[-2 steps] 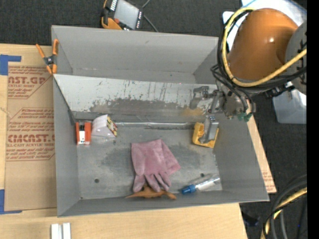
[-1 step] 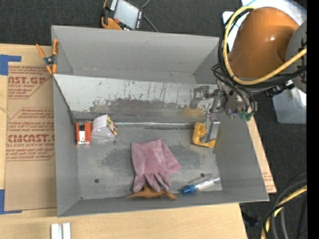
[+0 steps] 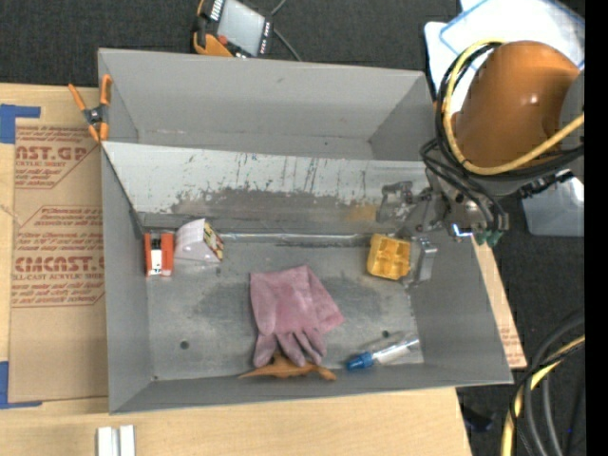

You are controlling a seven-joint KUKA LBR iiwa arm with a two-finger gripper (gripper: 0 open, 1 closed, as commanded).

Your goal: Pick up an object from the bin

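My gripper (image 3: 410,228) hangs at the bin's right side, near the back wall, and it is open. One finger (image 3: 424,259) stands right beside a yellow block (image 3: 387,256) on the bin floor; the other finger (image 3: 395,197) is farther back by the wall. The block lies just left of the gripper, not between the fingers, and nothing is held. A pink glove (image 3: 290,313) lies crumpled in the middle of the floor, down-left of the gripper. A clear tube with a blue cap (image 3: 382,356) lies near the front right.
A thin orange toy (image 3: 288,372) pokes out from under the glove at the front wall. At the far left lie an orange-and-white box (image 3: 159,254) and a white packet (image 3: 198,241). The arm's orange cover sits above the bin's right rim.
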